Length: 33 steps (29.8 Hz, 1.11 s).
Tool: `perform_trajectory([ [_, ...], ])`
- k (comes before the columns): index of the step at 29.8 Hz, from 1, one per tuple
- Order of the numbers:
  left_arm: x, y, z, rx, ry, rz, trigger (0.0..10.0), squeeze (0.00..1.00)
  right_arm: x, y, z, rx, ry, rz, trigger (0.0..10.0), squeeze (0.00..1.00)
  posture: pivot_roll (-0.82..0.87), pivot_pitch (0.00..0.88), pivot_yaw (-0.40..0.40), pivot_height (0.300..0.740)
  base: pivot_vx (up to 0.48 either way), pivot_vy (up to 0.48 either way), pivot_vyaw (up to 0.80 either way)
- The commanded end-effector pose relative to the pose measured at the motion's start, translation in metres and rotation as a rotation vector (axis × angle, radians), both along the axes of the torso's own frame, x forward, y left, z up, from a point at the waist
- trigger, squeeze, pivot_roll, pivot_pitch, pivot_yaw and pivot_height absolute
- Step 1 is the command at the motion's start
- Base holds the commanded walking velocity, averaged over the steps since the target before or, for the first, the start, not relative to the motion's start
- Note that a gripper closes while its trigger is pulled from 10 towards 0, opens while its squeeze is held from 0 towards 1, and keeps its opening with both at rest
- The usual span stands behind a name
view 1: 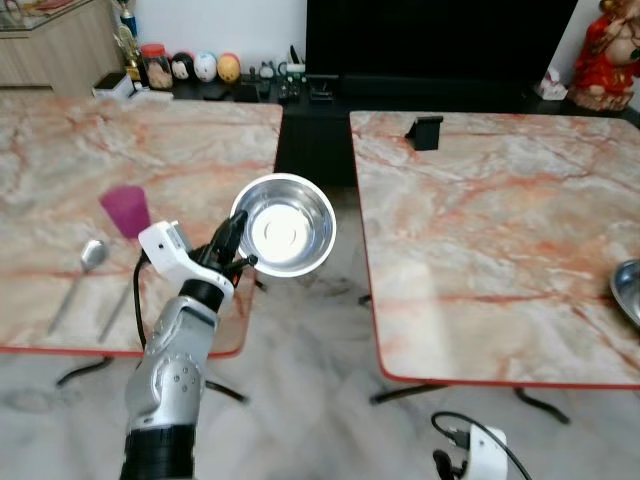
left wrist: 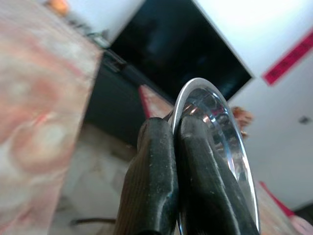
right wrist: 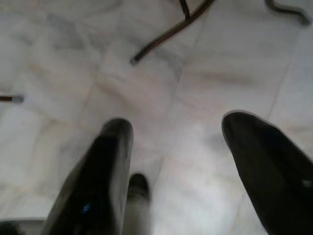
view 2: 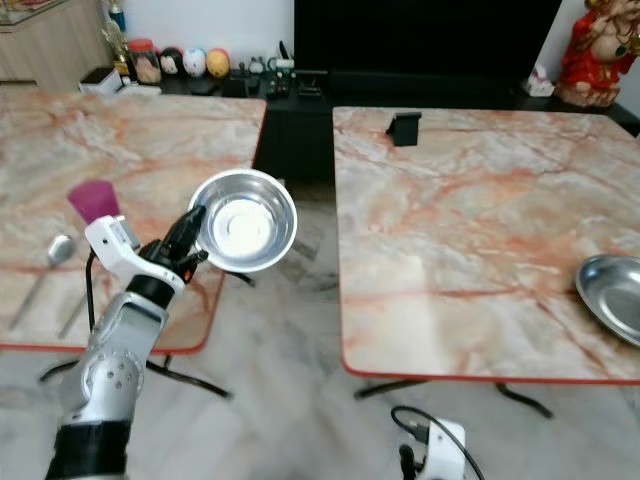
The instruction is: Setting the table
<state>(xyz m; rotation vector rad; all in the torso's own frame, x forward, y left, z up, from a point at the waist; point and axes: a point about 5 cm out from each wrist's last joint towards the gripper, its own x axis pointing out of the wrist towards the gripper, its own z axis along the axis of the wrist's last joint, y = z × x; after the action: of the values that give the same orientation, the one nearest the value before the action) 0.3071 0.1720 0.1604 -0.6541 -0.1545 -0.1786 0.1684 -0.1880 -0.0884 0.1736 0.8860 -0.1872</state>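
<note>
Marble tables [view 1: 480,250] flank a floor gap at 12 o'clock, and over the left table's inner edge your left gripper [view 1: 236,240] is clamped on the steel bowl [view 1: 285,224] by its 9 o'clock rim. Expect it light, rigid and slick, so keep that rim pinch. Your right gripper [right wrist: 176,142] hangs idle with jaws apart.

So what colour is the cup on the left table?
The cup is magenta pink, clearest in the left eye view.
</note>
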Motion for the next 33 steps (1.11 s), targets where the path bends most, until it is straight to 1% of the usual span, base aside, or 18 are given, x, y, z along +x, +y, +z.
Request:
perform_trajectory([
  [1,0.0022,-0.0063,0.0079,0.004,-0.032,-0.019,10.0,0.0,-0.0023,-0.0033,-0.0007,-0.005,0.01,-0.008,10.0,0.0,0.02,0.0,-0.018,0.74,0.0,-0.472,0.0],
  [4,0.0023,-0.0065,0.0075,0.007,-0.028,-0.018,10.0,0.0,-0.0025,-0.0031,-0.001,-0.003,0.016,-0.006,10.0,0.0,0.02,0.0,-0.018,0.74,0.0,-0.472,-0.66],
  [33,0.0048,-0.0097,0.0044,0.016,-0.017,-0.033,10.0,0.0,-0.0001,-0.0029,0.0003,0.0,0.002,0.011,10.0,0.0,0.02,0.0,-0.017,0.74,0.0,-0.469,0.0],
])
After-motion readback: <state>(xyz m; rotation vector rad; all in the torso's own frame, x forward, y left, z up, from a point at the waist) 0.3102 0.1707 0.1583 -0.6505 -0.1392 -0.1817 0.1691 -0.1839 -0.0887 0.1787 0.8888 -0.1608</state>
